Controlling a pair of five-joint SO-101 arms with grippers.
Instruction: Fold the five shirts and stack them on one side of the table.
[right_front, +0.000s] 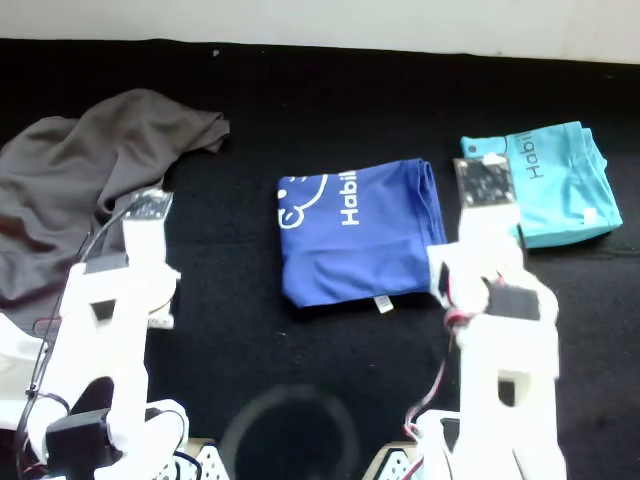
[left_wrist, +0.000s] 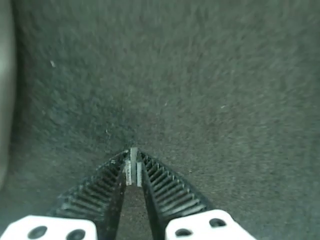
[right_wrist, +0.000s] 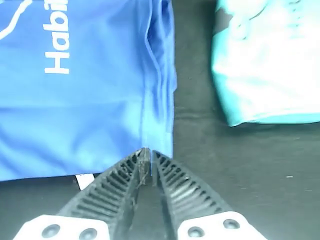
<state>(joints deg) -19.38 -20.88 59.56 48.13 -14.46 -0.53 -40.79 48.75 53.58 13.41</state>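
With the right gripper (right_wrist: 146, 161) pressed together at the hem of the folded blue shirt (right_front: 355, 235), centre of the bench (right_front: 250, 120), and the left gripper (left_wrist: 133, 167) likewise closed, the fold may be dragged open if slid toward the teal shirt (right_front: 550, 185).

Three shirts lie on the counter (right_front: 250, 110). The loose shirt (right_front: 80, 180) sprawls at the left side. The middle shirt (right_front: 355, 235) lies folded at the centre. The right shirt (right_front: 550, 180) lies folded a little farther back, apart from it. The left pincer (left_wrist: 132, 162) is over bare counter beside the loose shirt. The right pincer (right_wrist: 146, 160) is at the middle shirt's right edge, near its front corner.
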